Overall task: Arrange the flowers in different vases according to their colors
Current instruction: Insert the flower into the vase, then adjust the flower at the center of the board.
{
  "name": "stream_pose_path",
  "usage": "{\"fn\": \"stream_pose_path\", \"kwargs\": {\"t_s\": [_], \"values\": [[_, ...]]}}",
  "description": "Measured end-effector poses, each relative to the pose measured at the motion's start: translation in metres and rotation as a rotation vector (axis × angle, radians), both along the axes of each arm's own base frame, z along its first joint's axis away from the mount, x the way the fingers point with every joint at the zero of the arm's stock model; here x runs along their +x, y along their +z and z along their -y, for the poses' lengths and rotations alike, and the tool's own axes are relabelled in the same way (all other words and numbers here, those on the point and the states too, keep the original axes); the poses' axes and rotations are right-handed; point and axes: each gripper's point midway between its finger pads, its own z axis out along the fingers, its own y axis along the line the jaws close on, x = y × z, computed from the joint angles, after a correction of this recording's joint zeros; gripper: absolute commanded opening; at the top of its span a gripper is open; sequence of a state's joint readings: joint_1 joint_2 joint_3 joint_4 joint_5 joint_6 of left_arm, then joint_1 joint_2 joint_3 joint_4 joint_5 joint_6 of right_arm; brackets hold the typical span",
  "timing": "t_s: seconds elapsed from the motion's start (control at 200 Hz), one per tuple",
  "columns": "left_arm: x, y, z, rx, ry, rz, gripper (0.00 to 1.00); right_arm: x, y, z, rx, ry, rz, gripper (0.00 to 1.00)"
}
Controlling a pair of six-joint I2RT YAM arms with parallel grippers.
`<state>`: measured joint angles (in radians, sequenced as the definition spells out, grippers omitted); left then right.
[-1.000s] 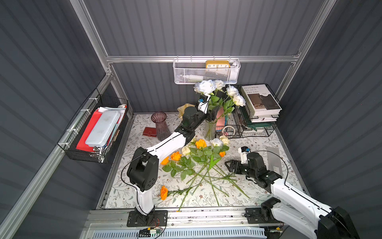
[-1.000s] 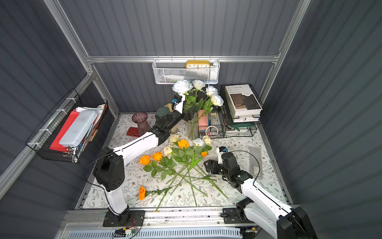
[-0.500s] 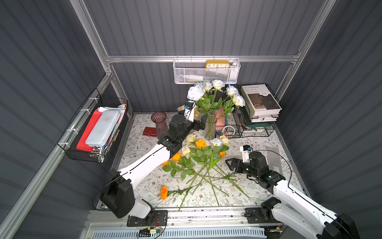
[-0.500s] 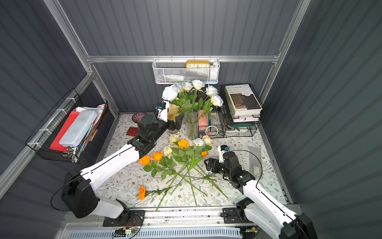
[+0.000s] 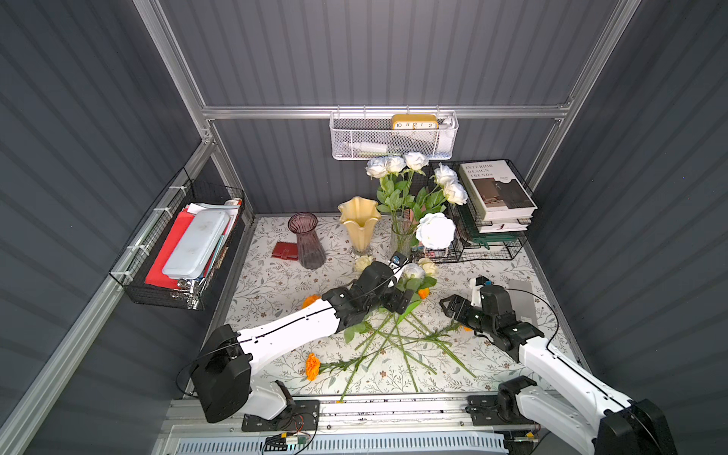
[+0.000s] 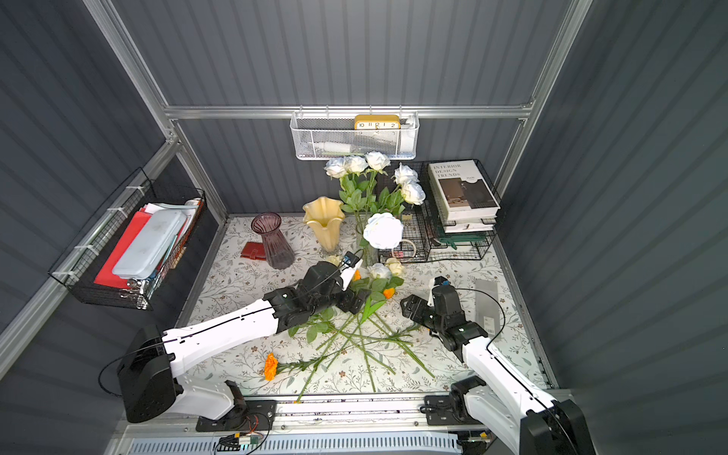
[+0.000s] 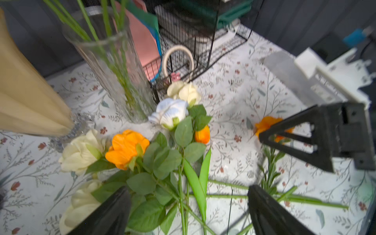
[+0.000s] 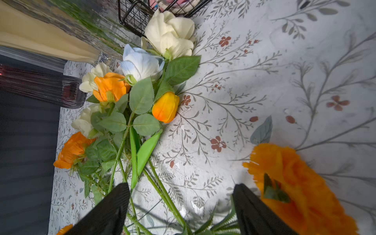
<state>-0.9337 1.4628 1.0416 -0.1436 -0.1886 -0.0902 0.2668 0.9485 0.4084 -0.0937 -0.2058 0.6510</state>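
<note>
Several white roses (image 5: pixel 394 165) stand in the clear vase (image 5: pixel 402 234) at the back, one bloom (image 5: pixel 435 230) leaning forward. The cream-yellow vase (image 5: pixel 359 222) and the purple vase (image 5: pixel 307 240) are empty. A white rose (image 7: pixel 169 113), cream roses (image 7: pixel 184 91), an orange rose (image 7: pixel 127 148) and an orange bud (image 8: pixel 165 106) lie in a pile mid-table. My left gripper (image 7: pixel 187 191) hangs open over their stems and leaves, gripping nothing. The right gripper (image 8: pixel 181 186) is open low over crossed stems, with a marigold (image 8: pixel 295 183) beside one finger.
A wire rack with books (image 5: pixel 496 197) stands at the back right, with a tape roll (image 7: pixel 178 59) at its front. A red wallet (image 5: pixel 284 251) lies by the purple vase. Another marigold (image 5: pixel 313 366) lies near the front edge, and a grey card (image 5: pixel 522 299) at the right.
My left arm has swung from the clear vase at the back down to the flower pile. A white rose stays in that vase. The right arm has barely moved.
</note>
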Motion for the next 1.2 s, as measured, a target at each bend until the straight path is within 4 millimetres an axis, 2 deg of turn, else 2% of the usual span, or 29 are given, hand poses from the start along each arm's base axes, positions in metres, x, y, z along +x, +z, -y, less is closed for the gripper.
{"fn": "stream_pose_path", "kwargs": {"t_s": [0.28, 0.45, 0.766, 0.986, 1.201], "values": [[-0.008, -0.085, -0.006, 0.212, 0.0, -0.181, 0.8, -0.008, -0.008, 0.003, 0.012, -0.004, -0.013, 0.85], [-0.007, -0.115, -0.007, 0.281, 0.015, -0.242, 0.74, -0.012, -0.013, 0.003, 0.013, 0.0, -0.022, 0.85], [0.005, -0.126, 0.003, 0.304, 0.035, -0.238, 0.7, -0.012, -0.013, 0.003, 0.015, -0.001, -0.02, 0.85], [0.006, -0.142, 0.002, 0.333, 0.044, -0.256, 0.52, -0.016, -0.02, 0.004, 0.01, 0.0, -0.032, 0.85], [0.01, -0.143, -0.001, 0.334, 0.056, -0.254, 0.4, -0.015, -0.02, 0.004, 0.011, 0.001, -0.028, 0.85]]}}
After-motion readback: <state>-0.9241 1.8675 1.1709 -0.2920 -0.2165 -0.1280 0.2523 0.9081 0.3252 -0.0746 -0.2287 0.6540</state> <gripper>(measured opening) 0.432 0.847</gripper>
